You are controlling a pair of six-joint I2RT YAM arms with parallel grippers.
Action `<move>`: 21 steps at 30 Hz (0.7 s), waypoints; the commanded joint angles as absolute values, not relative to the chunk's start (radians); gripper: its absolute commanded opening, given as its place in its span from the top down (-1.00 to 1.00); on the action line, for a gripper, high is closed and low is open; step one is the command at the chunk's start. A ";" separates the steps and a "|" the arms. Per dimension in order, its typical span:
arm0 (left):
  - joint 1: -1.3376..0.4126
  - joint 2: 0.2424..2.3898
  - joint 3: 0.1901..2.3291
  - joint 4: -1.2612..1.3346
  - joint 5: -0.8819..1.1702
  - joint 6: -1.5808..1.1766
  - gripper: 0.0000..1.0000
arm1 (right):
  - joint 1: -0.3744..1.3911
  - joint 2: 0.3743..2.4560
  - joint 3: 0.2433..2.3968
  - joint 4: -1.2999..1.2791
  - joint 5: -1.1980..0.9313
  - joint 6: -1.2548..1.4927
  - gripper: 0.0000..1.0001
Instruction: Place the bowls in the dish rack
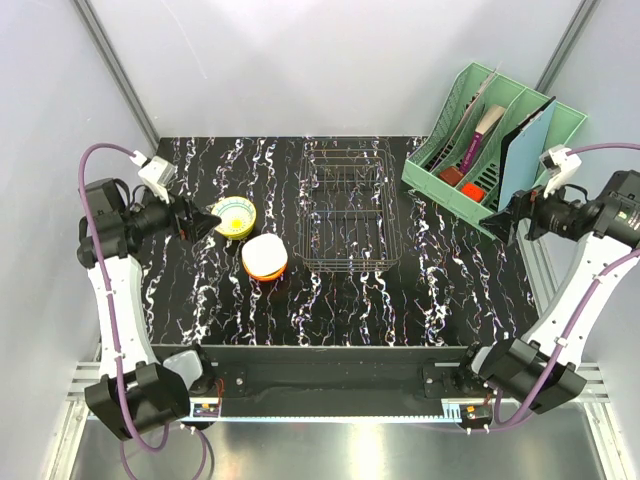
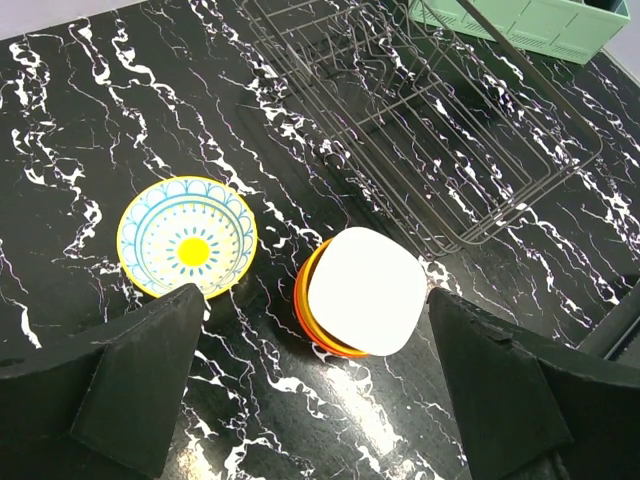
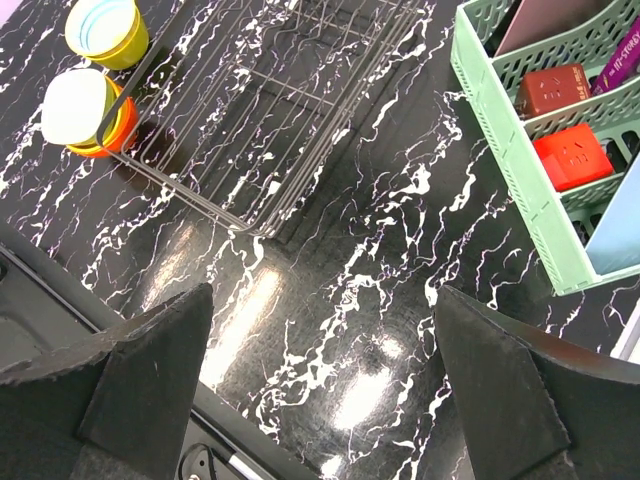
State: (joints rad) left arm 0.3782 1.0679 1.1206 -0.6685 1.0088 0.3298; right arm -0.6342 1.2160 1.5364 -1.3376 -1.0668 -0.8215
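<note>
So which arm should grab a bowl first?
Probably the left. The left fingers hang open right beside the yellow bowl and the orange bowl, while the right fingers are across the dish rack, near the green organiser.

No text, brand, number or sign can be read in any of the views. Pale lettering is seen along a purple spine point(image 3: 626, 58) standing in the green organiser point(image 3: 500, 150), but it is too small and blurred to be made out. Faint raised marks are carried on the tops of two red blocks point(image 3: 552, 88) in the same organiser, and they cannot be told as letters or figures.
</note>
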 commanded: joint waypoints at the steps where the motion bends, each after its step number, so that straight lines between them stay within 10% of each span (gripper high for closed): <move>1: 0.384 1.049 1.103 -0.598 1.023 0.302 -0.98 | -0.632 1.201 1.523 -1.450 -1.118 -0.838 -0.99; 13: 0.339 1.388 1.236 -0.579 0.818 0.282 -0.98 | -0.611 1.152 1.473 -1.361 -1.100 -0.738 -1.00; 21: 0.106 1.503 1.282 -0.433 0.430 0.227 -0.98 | -0.273 1.012 1.322 -1.040 -0.858 -0.437 -0.99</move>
